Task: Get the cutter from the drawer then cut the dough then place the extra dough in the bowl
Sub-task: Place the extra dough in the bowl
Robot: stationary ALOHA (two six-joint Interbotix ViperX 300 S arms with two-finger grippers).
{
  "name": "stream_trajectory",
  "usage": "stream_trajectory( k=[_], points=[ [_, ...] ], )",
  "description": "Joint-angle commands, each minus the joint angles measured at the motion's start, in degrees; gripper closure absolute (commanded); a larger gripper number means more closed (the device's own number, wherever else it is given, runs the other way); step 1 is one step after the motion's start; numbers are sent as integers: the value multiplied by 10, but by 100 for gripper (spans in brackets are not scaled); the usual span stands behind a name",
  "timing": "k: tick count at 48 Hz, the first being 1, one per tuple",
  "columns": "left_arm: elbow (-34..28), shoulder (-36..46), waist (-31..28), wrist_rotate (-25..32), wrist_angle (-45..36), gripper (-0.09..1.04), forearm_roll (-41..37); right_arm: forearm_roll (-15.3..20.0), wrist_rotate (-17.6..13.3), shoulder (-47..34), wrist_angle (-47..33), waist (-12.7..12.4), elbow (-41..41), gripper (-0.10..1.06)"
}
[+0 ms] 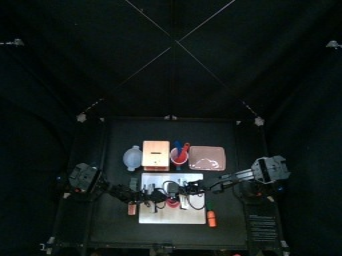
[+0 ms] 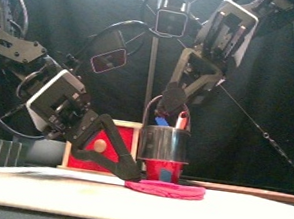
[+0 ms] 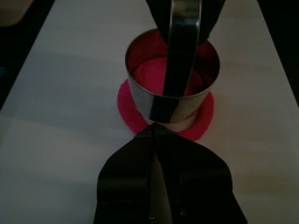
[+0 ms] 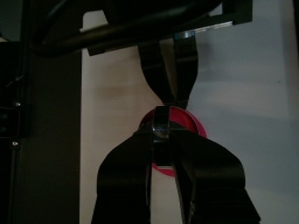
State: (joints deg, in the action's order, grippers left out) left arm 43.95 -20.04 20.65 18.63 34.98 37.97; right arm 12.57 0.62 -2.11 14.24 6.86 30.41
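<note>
Cutter (image 2: pixel 166 144) is held upright above the pink dough (image 2: pixel 167 191), mid-board on the white board (image 2: pixel 46 185). The right gripper (image 2: pixel 174 110) clamps its wire handle from above. The left gripper (image 3: pixel 155 133), jaws pressed together, sits at the dough's edge.

Left arm (image 2: pixel 59 101) was low, left of the cutter (image 2: pixel 166 146), forearm sloped down toward its base. Left gripper (image 3: pixel 152 133) had its jaws pressed together, only a thin seam between them, tips at the foot of the cutter on its left side. Right arm (image 2: pixel 227 31) stood over the cutter, wrist pointed almost straight down. Right gripper (image 4: pixel 162 131) was directly above the cutter, jaws clamped on its wire handle (image 3: pixel 177 61). Grippers were close together, left one lower than the right, tips not touching
</note>
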Motion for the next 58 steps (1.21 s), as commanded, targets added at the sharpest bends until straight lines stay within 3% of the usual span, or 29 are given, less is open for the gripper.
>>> stream_trajectory(
  k=[1, 11, 25, 32, 44, 58],
  points=[
    [-3, 3, 0, -1, -9, 45, 2, -2, 0, 40, -1, -7, -11, 46],
    [-1, 3, -1, -1, -10, 45, 5, -18, 1, 78, 39, -19, 1, 46],
    [1, 10, -1, 3, -11, 45, 11, -26, 0, 138, 112, -47, 76, 46],
    [2, 11, -6, 4, -11, 45, 11, -32, 1, 163, 91, -50, 120, 46],
    [2, 17, -11, 4, -31, 45, 11, -21, 0, 184, 72, -78, 171, 46],
    [2, 25, -19, 4, -38, 45, 11, -10, 0, 176, 33, -66, 183, 46]
  ],
)
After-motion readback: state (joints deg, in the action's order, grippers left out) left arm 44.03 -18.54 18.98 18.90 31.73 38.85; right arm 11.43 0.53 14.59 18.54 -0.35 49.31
